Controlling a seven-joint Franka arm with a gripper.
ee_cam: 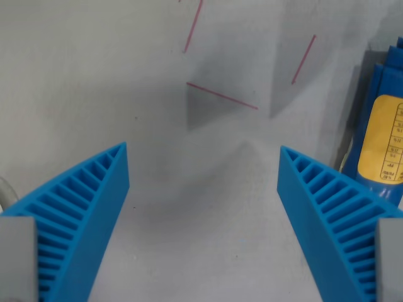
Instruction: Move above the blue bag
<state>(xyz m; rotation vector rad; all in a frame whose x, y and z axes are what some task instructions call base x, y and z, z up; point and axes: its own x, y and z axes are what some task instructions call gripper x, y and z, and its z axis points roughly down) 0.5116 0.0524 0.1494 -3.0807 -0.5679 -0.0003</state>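
The blue bag, with a yellow label panel, shows only partly at the wrist view's right edge, cut off by the frame. My gripper hangs over bare white tabletop, just to the left of the bag. Its two ribbed blue fingers are spread wide apart with nothing between them, so it is open. The right finger's outer side lies close to the bag in the picture; whether they touch I cannot tell.
The white table surface carries thin red line marks ahead of the gripper, with grey shadows across it. A small pale curved object peeks in at the left edge.
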